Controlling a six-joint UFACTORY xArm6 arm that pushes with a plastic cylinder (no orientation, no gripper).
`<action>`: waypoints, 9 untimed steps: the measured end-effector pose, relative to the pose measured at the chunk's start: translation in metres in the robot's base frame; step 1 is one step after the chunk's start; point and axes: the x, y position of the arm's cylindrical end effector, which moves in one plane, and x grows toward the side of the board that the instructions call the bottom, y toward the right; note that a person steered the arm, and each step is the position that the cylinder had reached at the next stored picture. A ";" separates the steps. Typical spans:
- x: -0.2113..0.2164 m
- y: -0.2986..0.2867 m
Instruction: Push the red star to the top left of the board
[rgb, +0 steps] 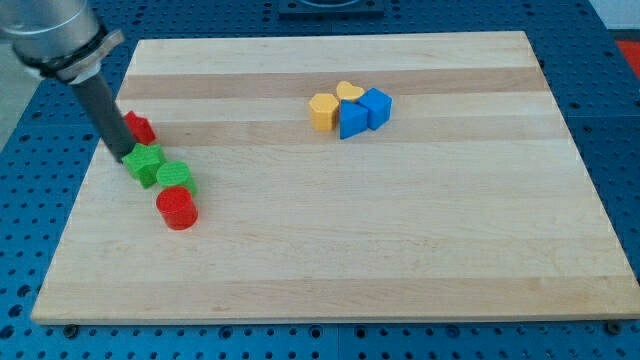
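Red star (139, 128) sits near board's left edge, partly hidden behind the rod, approx a third of the way down from the far edge. My tip (118, 158) is just left of it, touching or nearly touching green star (146, 164); no jaws on this rod, so nothing's grasped. Green block (175, 176) and red cylinder (178, 208) trail toward the near right. Bare wooden board (330, 260) lies btwn red star and far-left corner. Orange blocks (332, 104) and blue blocks (362, 112) cluster well apart, centre-far.
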 end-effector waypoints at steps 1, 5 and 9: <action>-0.062 0.005; -0.072 -0.028; -0.112 -0.051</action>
